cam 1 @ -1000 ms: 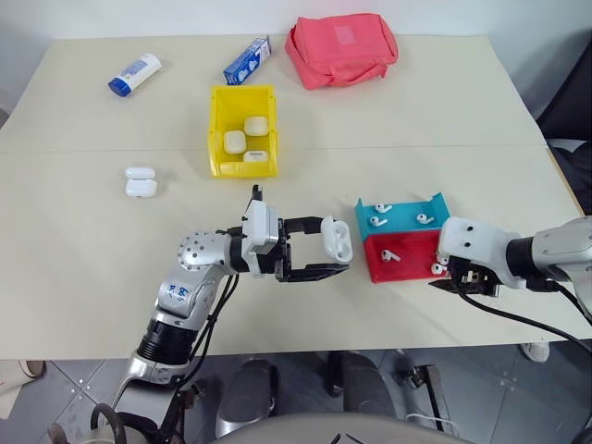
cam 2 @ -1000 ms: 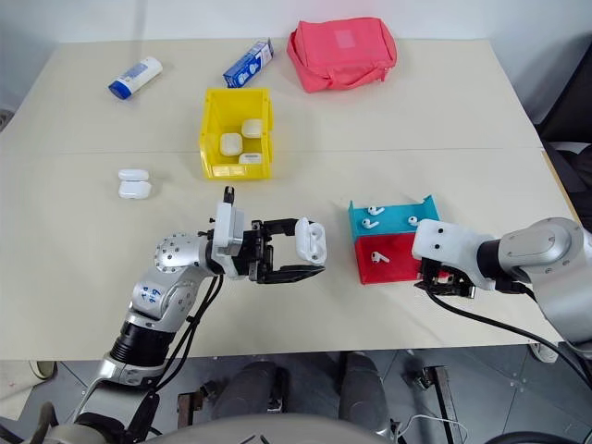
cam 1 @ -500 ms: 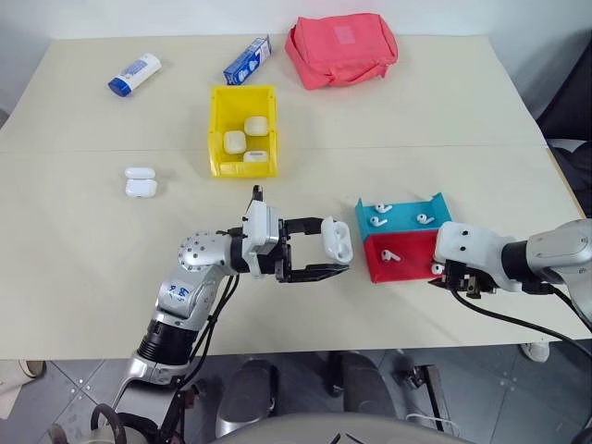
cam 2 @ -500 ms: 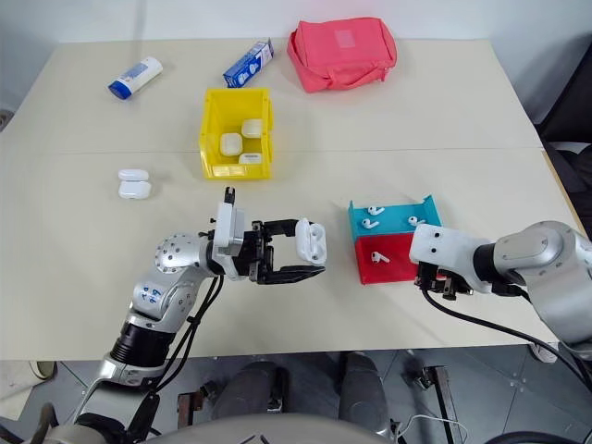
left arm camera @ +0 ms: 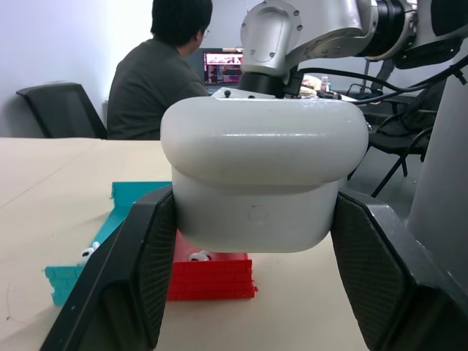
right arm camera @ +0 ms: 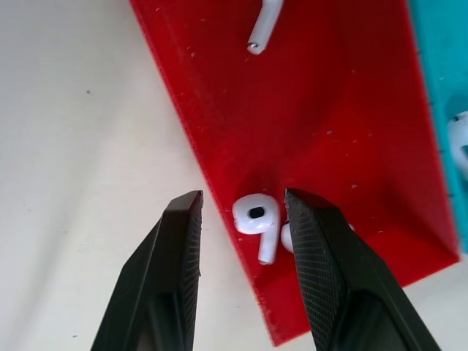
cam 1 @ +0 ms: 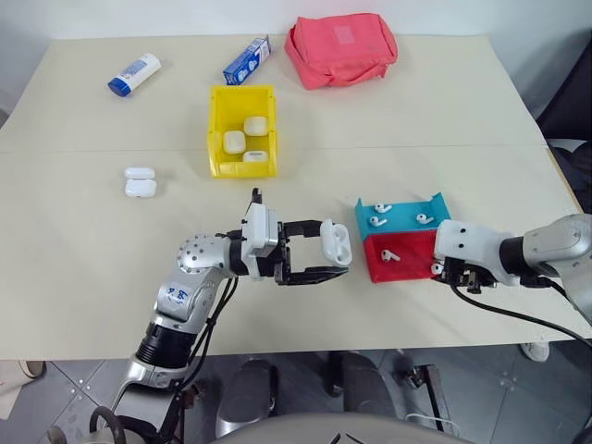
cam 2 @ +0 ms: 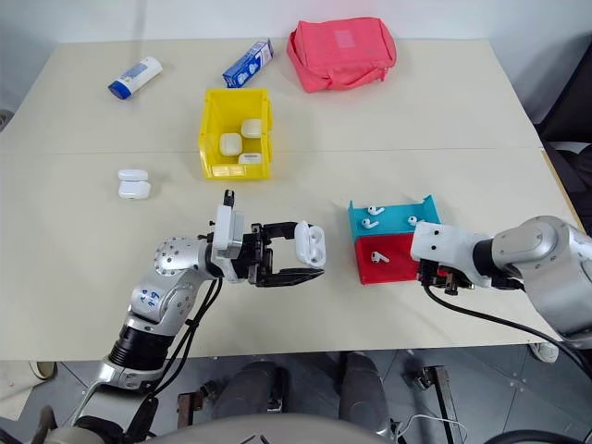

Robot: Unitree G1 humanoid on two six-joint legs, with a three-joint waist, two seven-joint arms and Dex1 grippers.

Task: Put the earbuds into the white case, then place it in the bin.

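My left gripper [cam 1: 333, 248] is shut on a white case [cam 1: 339, 242], held level above the table with its lid flipped open; in the left wrist view the case [left arm camera: 263, 161] sits between both fingers. At the right end of the red tray [cam 1: 412, 252], my right gripper [right arm camera: 241, 201] points down, open, with one of the earbuds [right arm camera: 256, 219] lying between its fingers on the tray floor. Another earbud [cam 1: 389, 255] lies further left in that tray. The yellow bin [cam 1: 215, 129] stands at the back left with three white cases in it.
A teal tray [cam 1: 402, 224] with three earbuds adjoins the red tray behind it. An open white case [cam 1: 141, 181] lies at the left. A red pouch [cam 1: 340, 48], a blue box [cam 1: 247, 60] and a white-and-blue tube [cam 1: 135, 74] lie along the far edge. A person [left arm camera: 157, 80] sits beyond the table.
My right gripper has edged in over the red tray's right end, and its fingers now stand closer together. The left arm and its case have kept still.
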